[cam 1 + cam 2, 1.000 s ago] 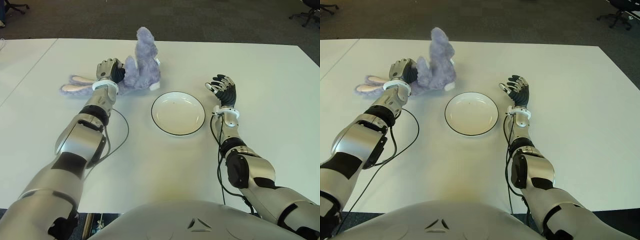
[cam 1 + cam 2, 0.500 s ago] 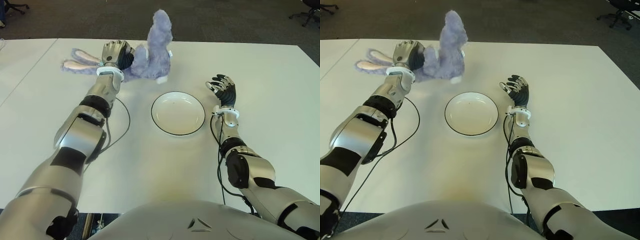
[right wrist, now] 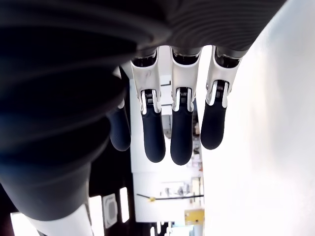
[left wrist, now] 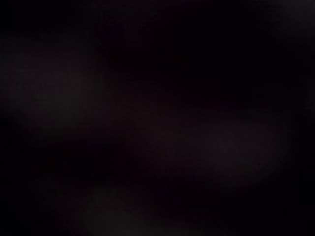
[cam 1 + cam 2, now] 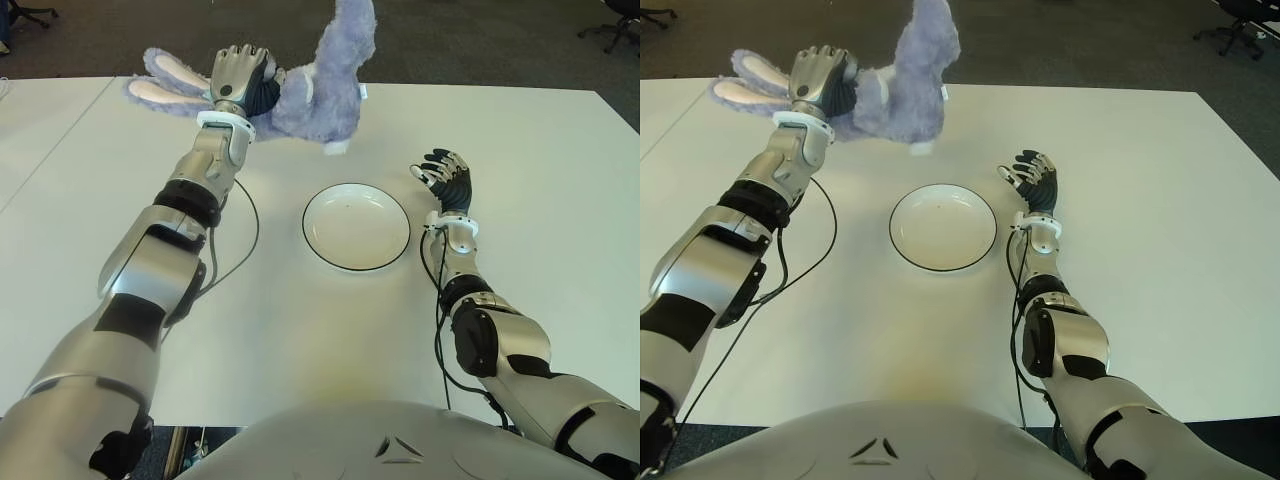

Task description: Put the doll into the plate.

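Note:
A purple plush rabbit doll (image 5: 320,85) with long pink-lined ears (image 5: 165,85) hangs in the air above the far left part of the white table (image 5: 300,330). My left hand (image 5: 240,82) is shut on its middle, back and to the left of the plate. The white plate (image 5: 356,226) with a dark rim lies bare at the table's centre. My right hand (image 5: 445,180) shows to the right of the plate, fingers spread and holding nothing. The left wrist view is dark and shows nothing.
A black cable (image 5: 240,250) loops on the table beside my left forearm. A seam (image 5: 60,140) between two tabletops runs along the far left. Office chair bases (image 5: 610,30) stand on the dark floor beyond the table.
My left hand has lifted the doll off the table and carried it up and slightly right, towards the plate. The right hand has stayed put.

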